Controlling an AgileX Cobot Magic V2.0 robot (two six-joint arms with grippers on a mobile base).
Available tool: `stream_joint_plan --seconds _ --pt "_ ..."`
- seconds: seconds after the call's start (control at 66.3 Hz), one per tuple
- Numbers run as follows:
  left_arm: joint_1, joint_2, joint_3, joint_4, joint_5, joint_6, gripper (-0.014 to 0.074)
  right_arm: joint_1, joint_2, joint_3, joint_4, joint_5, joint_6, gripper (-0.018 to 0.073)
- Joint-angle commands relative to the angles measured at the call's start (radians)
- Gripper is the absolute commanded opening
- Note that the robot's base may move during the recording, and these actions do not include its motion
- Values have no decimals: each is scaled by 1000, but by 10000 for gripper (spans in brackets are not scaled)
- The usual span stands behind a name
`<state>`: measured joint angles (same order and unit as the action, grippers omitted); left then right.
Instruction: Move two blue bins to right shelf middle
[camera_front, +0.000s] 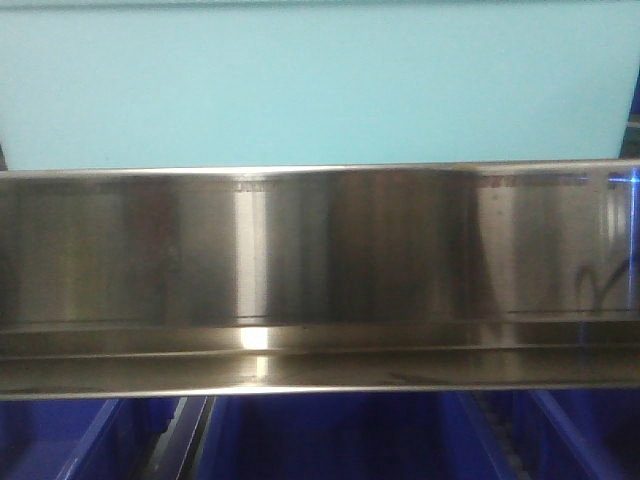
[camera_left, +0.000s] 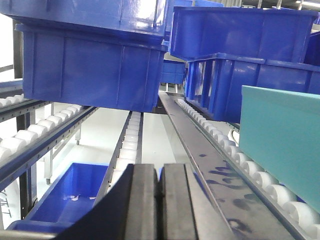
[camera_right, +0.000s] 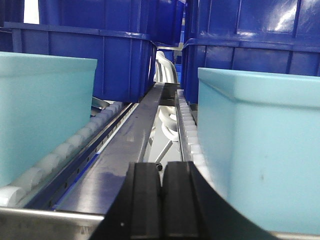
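Right wrist view: first bin (camera_right: 40, 115) at 9 o'clock and second bin (camera_right: 260, 150) at 3 o'clock rested on rollers (camera_right: 187, 125), needing no grip; left end effector (camera_left: 159, 172) and right end effector (camera_right: 161, 170) were clenched, empty.

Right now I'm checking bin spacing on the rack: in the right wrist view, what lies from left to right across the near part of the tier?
pale blue bin → white roller track → steel rail → second roller track → second pale blue bin

My left gripper (camera_left: 160, 172): two flat dark-grey fingers (camera_left: 142, 200), curved black outer sides.
My right gripper (camera_right: 161, 170): matching matte black fingers.
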<state>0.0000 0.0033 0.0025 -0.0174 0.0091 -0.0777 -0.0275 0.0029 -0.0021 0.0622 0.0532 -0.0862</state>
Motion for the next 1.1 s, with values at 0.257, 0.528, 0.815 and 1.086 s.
stream_joint_plan --seconds 0.257,0.528,0.815,1.086 --pt "1 -3 -2 -4 -24 0 -111 3 -3 2 -9 -24 0 -165" --pt "1 -3 -2 -2 -24 0 -111 3 -3 2 -9 -24 0 -165" --pt "1 -3 -2 17 -36 0 -111 2 -3 2 -9 -46 0 -165" --pt "1 4 -173 17 91 0 -111 2 -3 -171 -9 125 0 -165"
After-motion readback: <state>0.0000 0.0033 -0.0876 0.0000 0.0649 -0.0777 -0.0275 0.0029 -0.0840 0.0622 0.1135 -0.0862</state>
